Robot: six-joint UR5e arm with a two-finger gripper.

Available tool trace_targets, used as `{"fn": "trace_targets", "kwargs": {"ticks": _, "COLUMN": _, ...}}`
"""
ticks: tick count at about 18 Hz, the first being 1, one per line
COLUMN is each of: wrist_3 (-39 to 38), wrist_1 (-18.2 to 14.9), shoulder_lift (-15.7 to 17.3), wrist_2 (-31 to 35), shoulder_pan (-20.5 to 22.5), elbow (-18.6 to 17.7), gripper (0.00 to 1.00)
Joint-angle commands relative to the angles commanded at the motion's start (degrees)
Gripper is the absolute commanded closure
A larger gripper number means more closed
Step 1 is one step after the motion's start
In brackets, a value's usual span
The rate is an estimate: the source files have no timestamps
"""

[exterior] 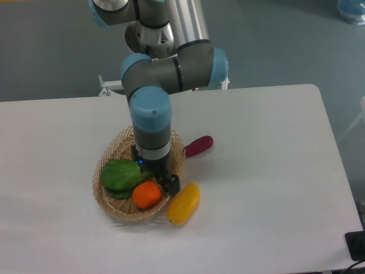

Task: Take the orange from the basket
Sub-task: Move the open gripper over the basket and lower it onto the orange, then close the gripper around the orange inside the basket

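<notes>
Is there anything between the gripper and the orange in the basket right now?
Nothing visible. The gripper sits right over the basket, just above the orange. The green vegetable lies beside the orange on its left, touching it. Whether the fingers are open is hidden.

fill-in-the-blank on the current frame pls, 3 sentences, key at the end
1. The small round orange fruit lies inside the tan woven wicker ____.
2. The oval yellow fruit lies on the white table, just ____ the basket.
3. Beside the orange in the basket lies a leafy ____ vegetable.

Missing words: basket; outside; green
</notes>
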Motion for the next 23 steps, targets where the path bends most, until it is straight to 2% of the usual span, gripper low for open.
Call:
{"fn": "trace_targets", "kwargs": {"ticks": 6, "wrist_3": 1.59, "wrist_1": 0.18, "shoulder_lift": -2.20, "wrist_2": 1.95, "shoulder_pan": -1.94, "elbow": 0.26, "gripper": 0.00}}
{"fn": "trace_targets", "kwargs": {"ticks": 9, "wrist_3": 1.68, "wrist_1": 1.40, "shoulder_lift": -3.34, "wrist_2": 2.12, "shoulder_pan": -2.21, "elbow": 0.97, "gripper": 0.00}}
{"fn": "trace_targets", "kwargs": {"ticks": 18, "wrist_3": 1.59, "wrist_1": 1.67, "shoulder_lift": -4.40, "wrist_2": 4.23, "shoulder_pan": -2.21, "elbow": 0.61, "gripper": 0.00}}
{"fn": "trace_targets", "kwargs": {"ticks": 20, "wrist_3": 1.50, "wrist_1": 1.76, "shoulder_lift": -4.57, "wrist_2": 4.23, "shoulder_pan": -2.21, "elbow": 0.70, "gripper": 0.05}}
{"fn": "trace_targets", "kwargs": {"ticks": 23, "wrist_3": 1.24, "wrist_1": 1.76, "shoulder_lift": -4.57, "wrist_2": 4.23, "shoulder_pan": -2.21, "elbow": 0.88, "gripper": 0.25}}
